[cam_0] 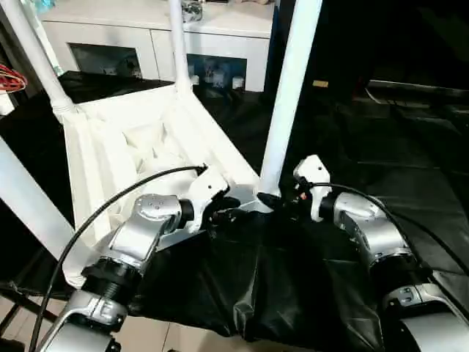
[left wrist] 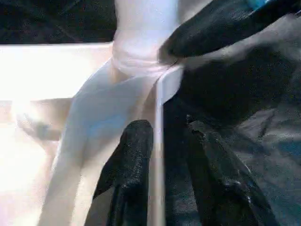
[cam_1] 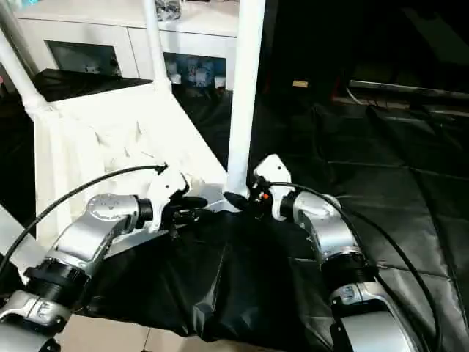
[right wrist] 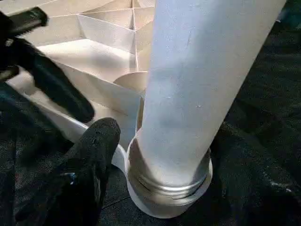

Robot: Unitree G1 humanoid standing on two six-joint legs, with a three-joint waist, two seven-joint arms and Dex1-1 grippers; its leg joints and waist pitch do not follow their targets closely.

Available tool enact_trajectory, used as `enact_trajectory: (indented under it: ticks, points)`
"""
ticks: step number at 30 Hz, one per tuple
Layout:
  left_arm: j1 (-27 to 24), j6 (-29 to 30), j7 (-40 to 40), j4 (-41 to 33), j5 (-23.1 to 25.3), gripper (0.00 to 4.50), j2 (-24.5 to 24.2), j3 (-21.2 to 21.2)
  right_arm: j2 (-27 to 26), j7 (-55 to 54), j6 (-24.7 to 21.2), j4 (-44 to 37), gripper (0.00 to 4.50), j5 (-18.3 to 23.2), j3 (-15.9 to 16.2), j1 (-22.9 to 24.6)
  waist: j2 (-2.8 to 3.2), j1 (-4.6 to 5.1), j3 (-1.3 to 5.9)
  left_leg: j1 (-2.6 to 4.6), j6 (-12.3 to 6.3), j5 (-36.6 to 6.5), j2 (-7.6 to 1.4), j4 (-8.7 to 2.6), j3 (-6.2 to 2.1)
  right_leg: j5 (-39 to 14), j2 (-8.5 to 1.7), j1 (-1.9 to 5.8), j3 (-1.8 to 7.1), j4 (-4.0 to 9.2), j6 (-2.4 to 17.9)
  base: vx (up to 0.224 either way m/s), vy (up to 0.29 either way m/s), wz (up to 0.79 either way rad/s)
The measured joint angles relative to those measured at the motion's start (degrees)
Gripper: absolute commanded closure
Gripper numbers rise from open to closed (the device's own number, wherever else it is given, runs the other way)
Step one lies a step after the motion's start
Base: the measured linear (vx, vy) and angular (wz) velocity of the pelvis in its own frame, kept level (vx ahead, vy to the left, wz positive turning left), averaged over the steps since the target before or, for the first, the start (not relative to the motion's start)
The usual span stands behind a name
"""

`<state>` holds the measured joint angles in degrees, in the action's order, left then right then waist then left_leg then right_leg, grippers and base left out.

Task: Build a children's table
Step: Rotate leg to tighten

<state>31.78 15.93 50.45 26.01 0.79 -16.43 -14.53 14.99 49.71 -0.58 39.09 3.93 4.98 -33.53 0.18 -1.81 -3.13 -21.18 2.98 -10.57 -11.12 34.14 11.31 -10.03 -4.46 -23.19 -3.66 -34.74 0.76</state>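
The white tabletop [cam_0: 82,158] lies upside down on black cloth, ribbed underside up. Several white legs stand in its corner sockets. The nearest leg [cam_0: 289,95] rises from the near right socket [right wrist: 164,200]. My left gripper [cam_0: 231,209] sits at the near rim beside that corner. It is open, one finger [left wrist: 134,160] inside the thin rim [left wrist: 159,141] and the other outside it. My right gripper [cam_0: 272,199] reaches in from the right and touches the socket collar at the foot of that leg.
A white cabinet [cam_0: 154,40] with glass doors stands behind the tabletop. Black cloth [cam_0: 286,286] covers the work surface and hangs over its front edge, with pale floor [cam_0: 176,339] below. Another leg [cam_0: 22,198] slants across the left side.
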Motion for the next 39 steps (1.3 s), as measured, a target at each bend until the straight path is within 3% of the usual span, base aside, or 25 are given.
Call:
enact_trajectory:
  ticks: [11,23,28,39]
  points:
    - [2.0,-1.8,-0.9,3.6,0.6,3.12,0.2,0.0,0.3,0.1,0.0,-1.6,1.14,0.0,0.1,1.0,0.17,0.08,-0.05,0.01,0.00,0.0,0.00,0.00,0.00,0.0,0.00,0.00,0.00,0.00,0.0,0.000,0.000,0.00]
    - [2.0,-1.5,1.9,3.9,0.6,3.92,-1.2,-1.4,0.4,0.0,0.2,-1.9,1.14,-0.2,0.6,1.1,0.22,0.10,-0.06,0.01,0.00,0.0,-0.01,0.00,0.00,0.0,0.00,0.00,0.00,0.00,0.0,0.000,0.000,0.00]
    - [2.0,-1.6,3.0,4.0,0.7,4.45,-1.6,-1.7,0.4,0.0,0.3,-1.9,1.14,-0.2,0.6,1.1,0.29,0.10,-0.06,0.03,0.00,0.0,-0.01,0.00,-0.01,0.0,0.00,0.00,0.00,-0.01,0.0,0.000,0.000,0.00]
    - [2.1,-3.3,3.6,5.0,1.4,4.45,-2.5,-2.2,0.5,0.2,1.4,-1.9,1.14,-0.2,1.2,1.7,0.35,0.00,-0.03,0.08,0.01,0.0,0.00,0.00,-0.02,0.1,0.00,0.05,0.00,-0.04,0.1,0.000,0.000,0.00]
